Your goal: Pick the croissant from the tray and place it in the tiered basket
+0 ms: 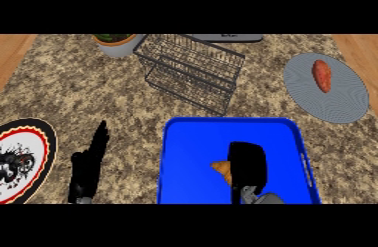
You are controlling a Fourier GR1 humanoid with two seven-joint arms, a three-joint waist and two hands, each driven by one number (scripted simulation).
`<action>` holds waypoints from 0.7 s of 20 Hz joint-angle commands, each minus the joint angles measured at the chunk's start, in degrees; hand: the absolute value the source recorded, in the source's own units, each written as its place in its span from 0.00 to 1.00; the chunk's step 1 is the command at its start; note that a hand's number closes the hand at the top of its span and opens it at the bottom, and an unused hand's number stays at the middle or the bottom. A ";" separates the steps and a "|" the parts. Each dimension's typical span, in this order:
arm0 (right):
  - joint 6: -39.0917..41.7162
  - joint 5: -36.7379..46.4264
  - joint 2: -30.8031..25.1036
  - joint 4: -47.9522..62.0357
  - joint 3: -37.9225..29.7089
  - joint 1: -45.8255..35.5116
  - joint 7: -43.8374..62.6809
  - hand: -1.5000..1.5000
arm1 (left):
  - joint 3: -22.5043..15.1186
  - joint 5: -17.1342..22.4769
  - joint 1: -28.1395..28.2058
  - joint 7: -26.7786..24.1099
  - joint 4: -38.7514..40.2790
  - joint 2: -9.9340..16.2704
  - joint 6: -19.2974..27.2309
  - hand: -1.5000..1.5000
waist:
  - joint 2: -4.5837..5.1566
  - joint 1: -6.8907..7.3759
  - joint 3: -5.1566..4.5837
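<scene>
Your right hand (pixel 247 166) covers the croissant (pixel 222 170) low in the blue tray (pixel 192 141), fingers curling onto it; whether they grip it, you cannot tell. Secure it, then lift straight and carry toward the tiered basket (pixel 193 71) at 11 o'clock. Your left hand (pixel 88 163) hovers flat-fingered above the tabletop (pixel 88 91).

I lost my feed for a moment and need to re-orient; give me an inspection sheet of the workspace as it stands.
Surface: speckled stone counter, wood strips at both sides.
Job's things: croissant on the blue tray, mostly hidden under the right robot hand; wire tiered basket behind the tray, nothing in it.
Clutter: grey plate with a sweet potato; patterned plate at left edge; potted plant; grey object at the back.
Hands: right robot hand curled over the croissant; left robot hand open, held above the counter.
Cables: nothing seen.
Surroundings: nothing seen.
</scene>
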 commanded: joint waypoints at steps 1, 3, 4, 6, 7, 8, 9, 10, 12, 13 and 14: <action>-1.05 -3.85 -0.84 -0.91 -5.97 -0.42 -2.35 1.00 | -0.54 -0.79 1.93 -4.38 2.20 -1.38 0.33 0.50 | 0.37 -0.04 0.27; -4.43 -4.35 0.60 -1.74 -6.80 -0.38 -0.44 1.00 | 0.39 -0.60 1.00 -2.10 1.38 -0.79 0.61 0.50 | 0.37 -0.04 0.28; -3.76 -5.95 0.61 -4.26 -7.20 -1.16 -0.03 1.00 | -0.20 -0.42 2.50 -0.40 -2.07 -0.36 0.20 0.50 | 0.31 0.08 0.29; -5.61 -3.91 0.62 -12.23 -3.47 5.00 1.50 1.00 | 1.26 -0.32 -0.97 2.32 -0.79 1.23 -0.49 0.50 | 0.20 -0.58 0.28; -4.02 -7.36 0.62 -12.67 -2.73 -0.88 6.81 1.00 | 2.15 0.64 1.88 -1.59 -0.45 1.76 -1.34 0.50 | 0.25 0.04 0.26; -6.28 -10.34 0.63 -17.31 -5.18 -1.79 6.50 1.00 | -0.27 -0.44 2.59 -0.61 -1.69 -0.07 -0.42 0.50 | 0.03 -0.21 0.29; -7.38 -11.03 0.63 -21.65 -3.07 0.88 8.54 1.00 | 0.39 -0.14 0.78 -0.58 -0.14 -0.32 -0.26 0.50 | -0.02 -0.90 0.26; -8.04 -10.47 0.63 -22.88 -2.25 -1.29 11.81 1.00 | -0.63 -1.05 1.44 0.69 -2.32 -0.33 0.15 0.50 | 0.01 -0.34 0.28; -8.50 -10.04 0.63 -30.93 -2.43 -0.39 13.42 1.00 | 0.92 0.16 2.32 -2.87 0.98 -0.76 -0.01 0.50 | -0.12 -1.00 0.21; -8.47 -10.39 0.63 -34.68 -3.96 -1.31 12.98 1.00 | 1.23 0.84 3.79 -1.73 -0.72 0.89 -1.52 0.50 | -0.28 -0.92 0.24; -8.01 -9.97 0.63 -37.83 -1.70 -3.29 17.46 1.00 | 1.32 0.69 2.44 -1.62 0.36 0.49 -1.22 0.50 | -0.23 -0.91 0.19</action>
